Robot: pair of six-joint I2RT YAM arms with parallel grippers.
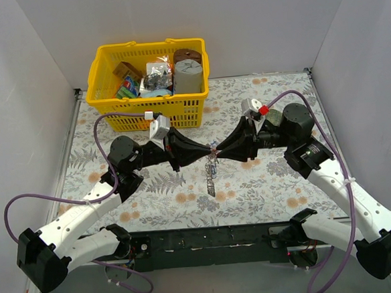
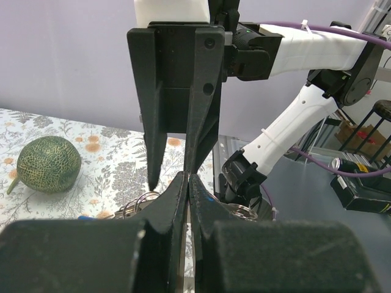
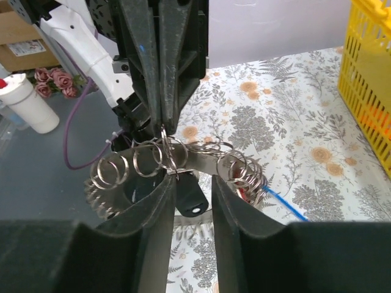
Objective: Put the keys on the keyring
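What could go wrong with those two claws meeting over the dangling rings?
The right gripper stands open, so the keyring seems to hang from the shut left gripper alone; that thin pinch could slip and drop it. The two grippers' tips nearly touch, so they could collide.

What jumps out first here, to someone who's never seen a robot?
Mid-table, the left gripper and right gripper meet tip to tip: the left is pinched shut on a keyring strung with small rings, the right open around it. Behind them, a yellow basket stands full of odds and ends.
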